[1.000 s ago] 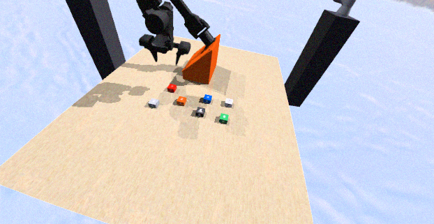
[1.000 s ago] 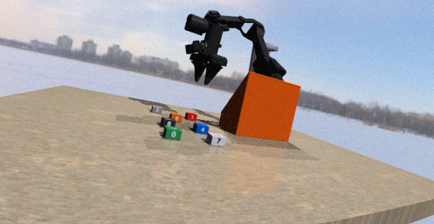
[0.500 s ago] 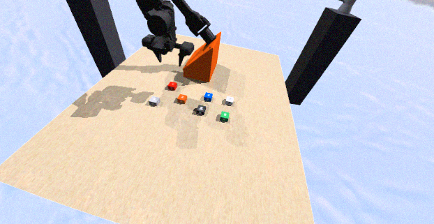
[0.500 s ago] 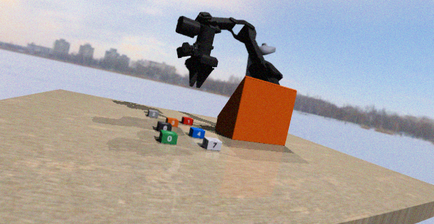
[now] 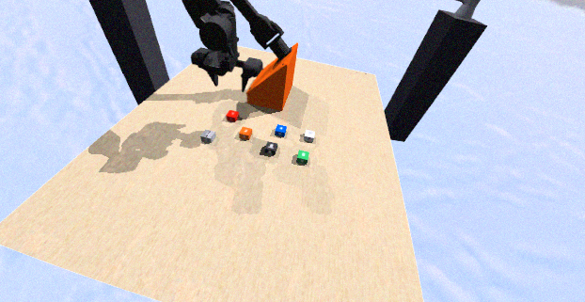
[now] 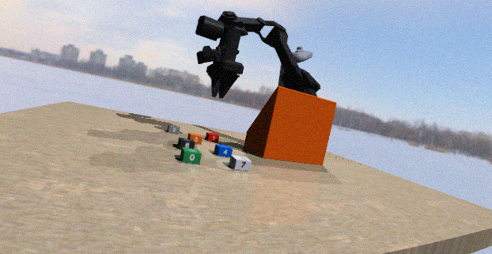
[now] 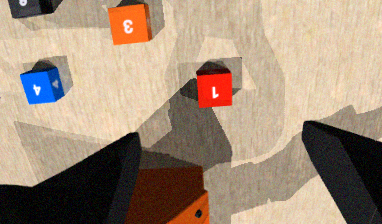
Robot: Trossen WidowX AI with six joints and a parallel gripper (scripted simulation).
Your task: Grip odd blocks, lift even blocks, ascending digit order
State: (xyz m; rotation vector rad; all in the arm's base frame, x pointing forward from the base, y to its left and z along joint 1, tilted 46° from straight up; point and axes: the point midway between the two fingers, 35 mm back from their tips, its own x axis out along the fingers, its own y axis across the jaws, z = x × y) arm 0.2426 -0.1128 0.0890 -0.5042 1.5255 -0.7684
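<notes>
My gripper [image 5: 230, 87] [image 6: 217, 96] [image 7: 222, 135] is open and empty, high above the table. In the wrist view the red block 1 [image 5: 232, 116] [image 6: 212, 137] [image 7: 215, 90] appears laterally between the fingers, beyond the tips. An orange block 3 [image 5: 245, 134] [image 6: 194, 138] [image 7: 129, 25], a blue block 4 [image 5: 280, 131] [image 6: 223, 150] [image 7: 39, 86], a green block 0 [image 5: 303, 156] [image 6: 191, 156] and a white block 7 [image 5: 308, 135] [image 6: 240, 163] rest on the table. The digits on the black block [image 5: 270, 149] [image 6: 186, 143] [image 7: 31, 7] and grey block [image 5: 208, 136] [image 6: 173, 129] are unclear.
The orange wedge-shaped base [image 5: 270, 88] [image 6: 301, 127] [image 7: 172, 187] stands behind the blocks, near the red, blue and white ones. Dark posts [image 5: 124, 34] [image 5: 433, 76] stand beyond the table's left and right edges. Arm shadows cross the wooden table [image 5: 329, 255] [image 6: 158, 214].
</notes>
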